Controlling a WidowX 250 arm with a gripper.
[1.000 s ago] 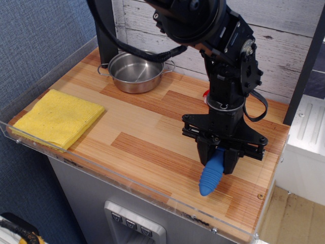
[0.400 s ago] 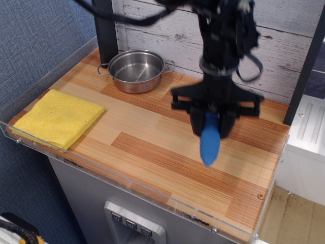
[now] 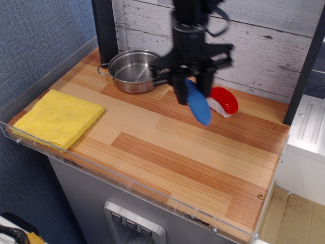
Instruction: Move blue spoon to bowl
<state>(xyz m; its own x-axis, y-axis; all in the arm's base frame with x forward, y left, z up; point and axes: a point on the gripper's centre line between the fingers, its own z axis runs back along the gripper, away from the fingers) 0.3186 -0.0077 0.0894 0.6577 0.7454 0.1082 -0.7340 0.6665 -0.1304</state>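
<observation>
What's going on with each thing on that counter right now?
hand: shut on the blue spoon, raised above the counter.
blue spoon: held in the air, blue handle hanging down, tilted.
bowl: upright, nothing visible inside.
yellow cloth: folded flat.
red object: lying on the counter.

The robot arm [image 3: 192,30] at the upper centre of the frame is matte black throughout, built of blocky, angular housings stacked one below another. A thin black cable loops out from its right side near the top edge. Lower down, a flat black crossbar spreads left and right, wider than the body above it. Beneath this bar sits the gripper [image 3: 191,90], also black, with two short, thick fingers [image 3: 179,91]. Motion blur hides screws and markings.
</observation>
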